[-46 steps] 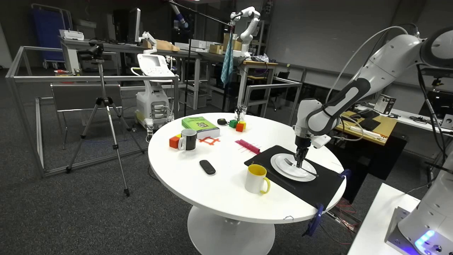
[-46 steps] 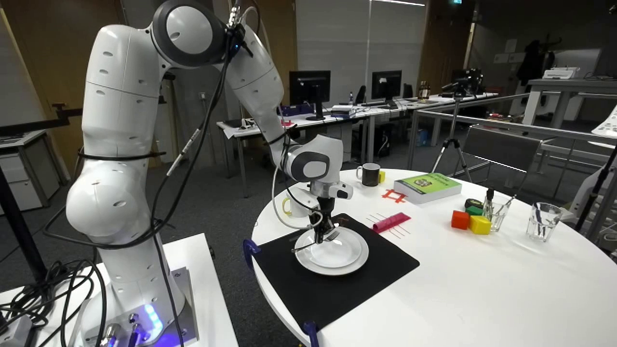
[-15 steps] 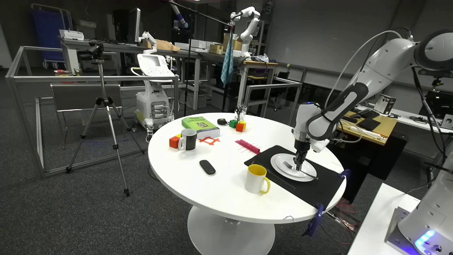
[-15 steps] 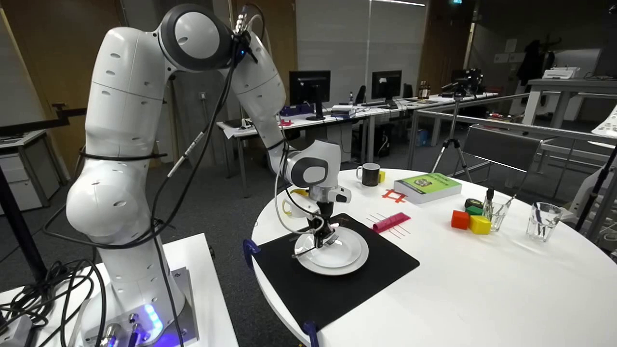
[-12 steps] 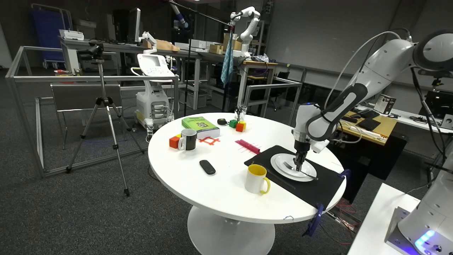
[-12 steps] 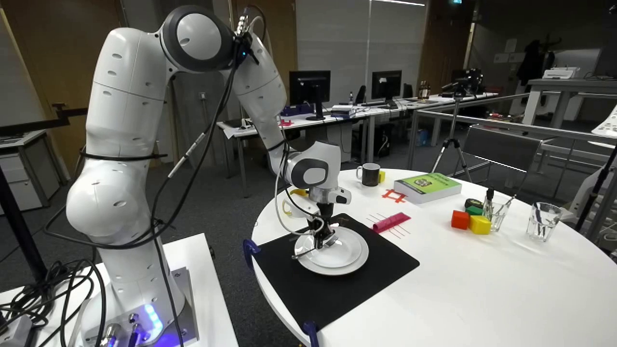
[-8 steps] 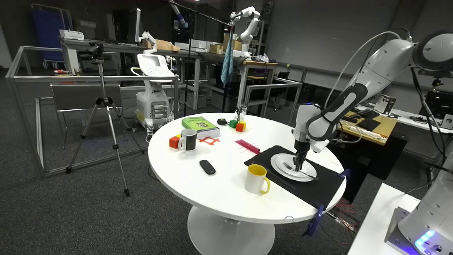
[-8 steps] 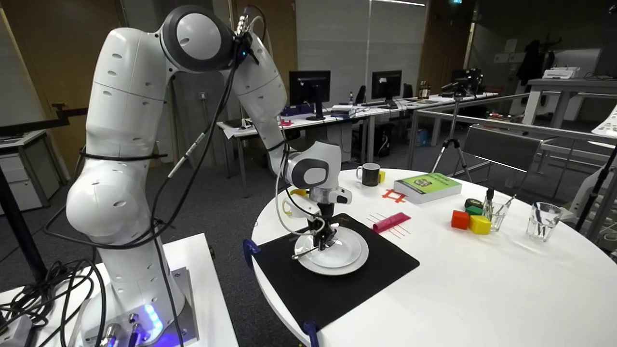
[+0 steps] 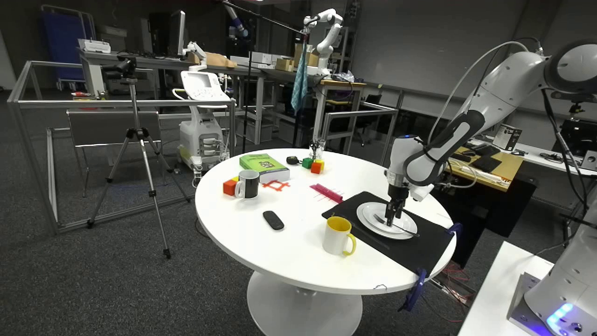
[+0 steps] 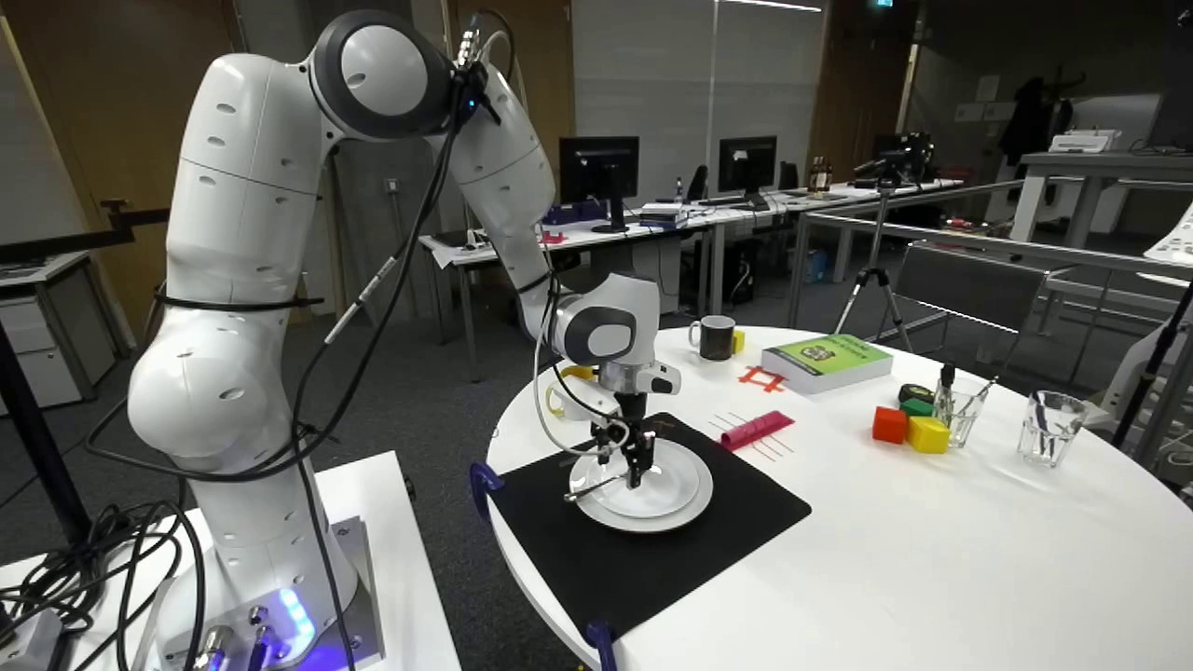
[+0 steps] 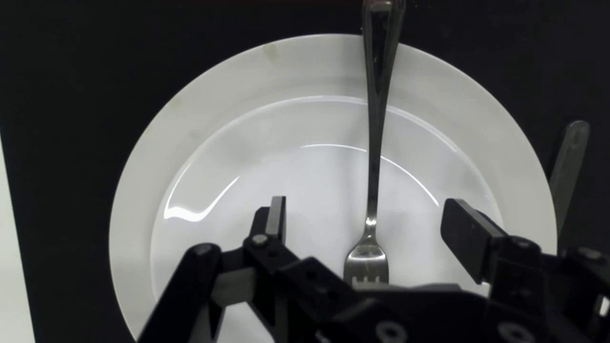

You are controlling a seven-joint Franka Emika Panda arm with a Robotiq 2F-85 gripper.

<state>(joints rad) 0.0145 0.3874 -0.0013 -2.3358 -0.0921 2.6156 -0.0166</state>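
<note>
My gripper (image 11: 366, 220) is open above the white plate (image 11: 228, 90), its black fingers (image 11: 464, 228) standing wide on either side of a metal fork (image 11: 374, 157). Neither finger touches the fork in the wrist view. The fork lies across the plate with its handle over the rim; its tine tips are hidden behind the gripper body. Both exterior views show the gripper (image 9: 394, 219) low over the plate, fingers spread, with the fork (image 9: 405, 229) beneath. A knife (image 11: 569, 166) rests on the black mat beside the plate.
Purple clamps (image 9: 415, 289) pin the mat (image 10: 746, 508) at the table edge. Near the plate stand a white-and-yellow mug (image 9: 333, 238) and a pink roll (image 10: 757, 430). Farther off are a remote (image 9: 273, 220), a dark mug (image 9: 251, 185), a green book (image 10: 828, 359), cubes (image 10: 889, 425) and glasses (image 10: 1049, 433).
The fingers, together at the fork half a second ago, have spread apart and let it go. Since three seconds ago the arm came down slightly and the fork settled lower on the plate.
</note>
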